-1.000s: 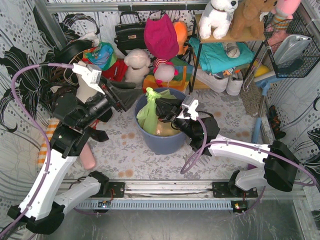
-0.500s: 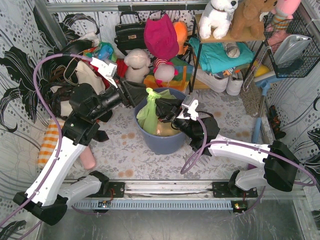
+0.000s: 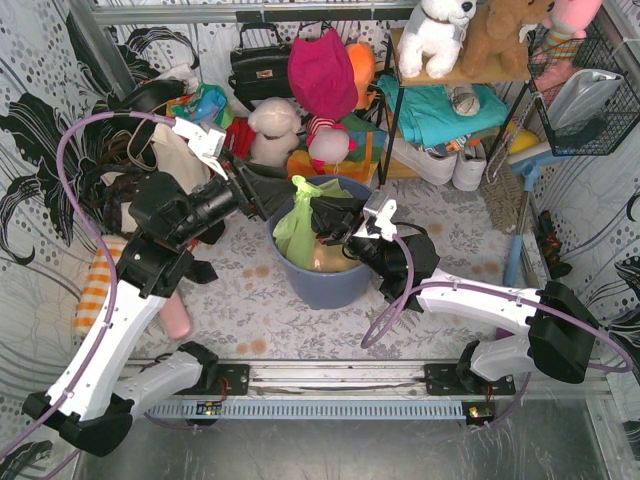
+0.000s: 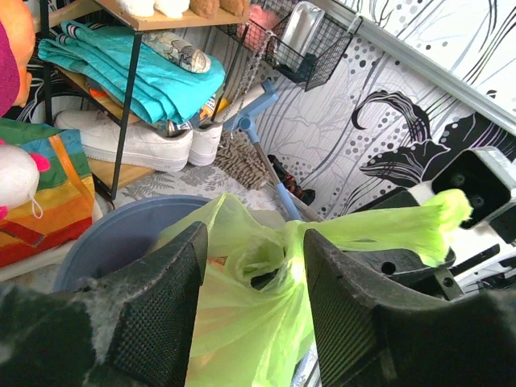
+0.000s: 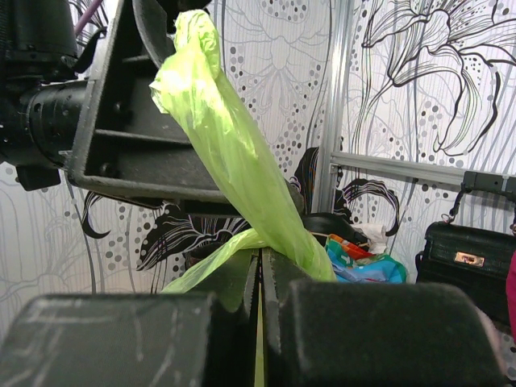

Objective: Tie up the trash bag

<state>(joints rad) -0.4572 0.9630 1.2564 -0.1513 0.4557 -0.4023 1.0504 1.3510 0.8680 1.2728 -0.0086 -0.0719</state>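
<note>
The trash bag [image 3: 296, 222] is seated in the bin [image 3: 310, 290]. Above the bin its twisted top is clamped by the right gripper [image 5: 260, 262]; the left gripper [image 4: 254, 242] is spread around bunched film, which may be torn if overpulled.

The left gripper [image 4: 254, 242] stands open, its two black fingers [image 4: 157, 310] filling the foreground. The bunched neck of the bag [image 4: 242, 322] sits in the gap between them; whether it touches either pad cannot be told. From the neck a strip stretches sideways past one finger to the right arm [image 4: 403, 266], its tip poking up. Behind the other finger curves the bin rim [image 4: 121, 230]. Farther ahead stands a shelf [image 4: 129, 97] holding teal cloth [image 4: 137, 72] and white shoes [image 4: 133, 141], with a broom [image 4: 278, 189] beside it
</note>
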